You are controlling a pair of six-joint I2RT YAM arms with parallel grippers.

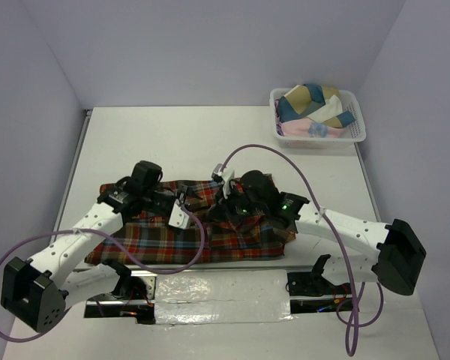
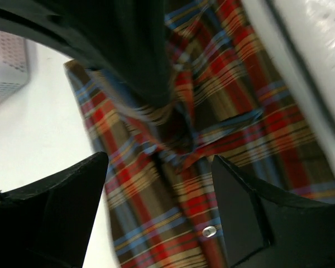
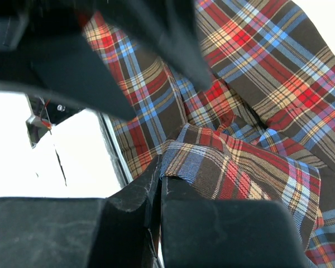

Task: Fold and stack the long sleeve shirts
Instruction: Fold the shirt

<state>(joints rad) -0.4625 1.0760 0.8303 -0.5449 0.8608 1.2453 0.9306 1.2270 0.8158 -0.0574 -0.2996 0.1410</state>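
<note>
A red-orange, brown and blue plaid flannel shirt (image 1: 165, 238) lies spread across the near middle of the table. My left gripper (image 1: 181, 211) hovers over its middle, jaws wide open and empty; the left wrist view shows plaid cloth and a button (image 2: 210, 231) between the fingers (image 2: 243, 209). My right gripper (image 1: 223, 204) is shut on a fold of the plaid shirt (image 3: 223, 167), the cloth edge pinched between the closed fingers (image 3: 139, 192) and held slightly off the rest of the shirt.
A white slotted plastic basket (image 1: 356, 133) at the far right holds bundled cloth in teal, tan, white and pink (image 1: 312, 106). A shiny foil strip (image 1: 217, 289) runs along the table's near edge between the arm bases. Purple cables loop off both arms.
</note>
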